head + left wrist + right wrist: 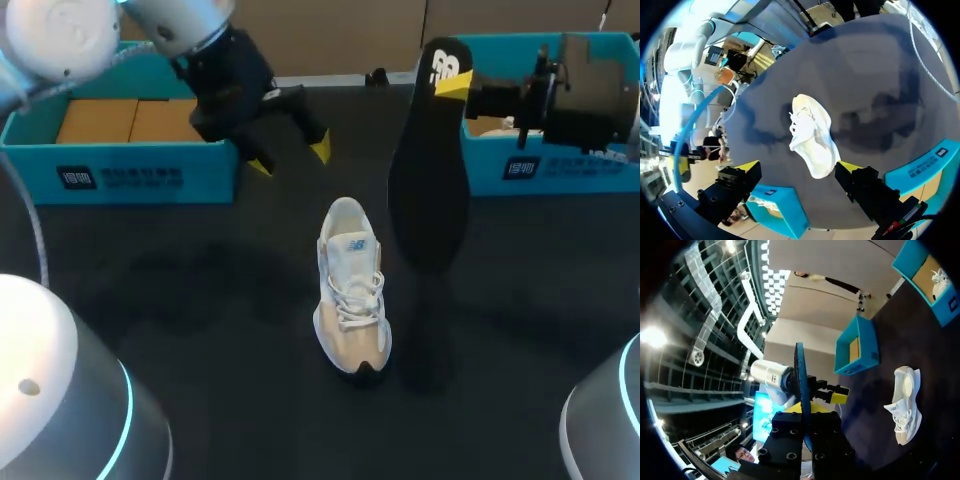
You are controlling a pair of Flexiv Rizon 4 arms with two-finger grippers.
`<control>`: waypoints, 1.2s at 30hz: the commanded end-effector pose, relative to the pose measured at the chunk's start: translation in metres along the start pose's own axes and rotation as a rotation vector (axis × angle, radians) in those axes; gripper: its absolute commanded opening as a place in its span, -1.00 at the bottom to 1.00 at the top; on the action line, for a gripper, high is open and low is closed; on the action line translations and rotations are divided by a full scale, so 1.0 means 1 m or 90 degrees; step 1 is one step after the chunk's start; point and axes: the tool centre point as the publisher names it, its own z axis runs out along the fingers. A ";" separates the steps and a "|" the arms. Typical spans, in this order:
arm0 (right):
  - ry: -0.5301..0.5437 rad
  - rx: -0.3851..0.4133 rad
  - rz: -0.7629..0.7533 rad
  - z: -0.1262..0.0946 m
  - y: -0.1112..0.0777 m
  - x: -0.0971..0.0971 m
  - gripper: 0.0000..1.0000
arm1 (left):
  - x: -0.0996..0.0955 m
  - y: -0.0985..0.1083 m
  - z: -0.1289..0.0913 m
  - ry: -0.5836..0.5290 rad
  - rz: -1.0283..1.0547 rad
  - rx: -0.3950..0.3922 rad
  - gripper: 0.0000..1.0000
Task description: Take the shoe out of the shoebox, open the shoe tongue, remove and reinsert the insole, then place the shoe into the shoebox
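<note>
From the head view my right hand [455, 86] is mostly a black block. Only one yellow tip shows against the long black foam insole [428, 180], and the hand hides most of the inside of the teal cardboard right shoebox [545, 165]. In the right wrist view the insole [800, 375] is edge-on, a thin blade rising from the right hand [805, 409], so I cannot see its faces there. Something white lies in the right shoebox [935, 302], too small to make out.

The right hand is closed narrowly on the insole's heel end. The insole hangs upright, toe down, beside the white and beige laced sneaker [350, 290] without touching it.

My left hand [290, 158] has its fingers spread wide and grips nothing. It hovers in front of the teal cardboard left shoebox [130, 175]. In the left wrist view the sneaker [812, 135] lies ahead of the left hand [798, 166], untouched.

The sneaker sits on its sole mid-way across the dark desk [180, 300], outside both boxes, with its toe toward me.
</note>
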 end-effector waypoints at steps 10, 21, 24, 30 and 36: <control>-0.079 0.114 0.080 0.028 0.027 -0.038 -1.00 | 0.004 -0.004 0.002 -0.054 0.001 -0.018 1.00; -0.108 0.113 0.166 0.043 0.034 -0.064 -1.00 | 0.015 -0.007 0.001 -0.194 -0.049 -0.114 1.00; -0.111 0.114 0.183 0.049 0.035 -0.068 -1.00 | 0.013 -0.009 -0.001 -0.230 -0.041 -0.134 1.00; -0.103 0.083 0.238 0.061 0.036 -0.071 -1.00 | 0.003 -0.010 0.000 -0.297 -0.038 -0.170 1.00; -0.087 0.043 0.286 0.079 0.043 -0.074 -1.00 | -0.006 -0.008 -0.001 -0.357 -0.052 -0.215 1.00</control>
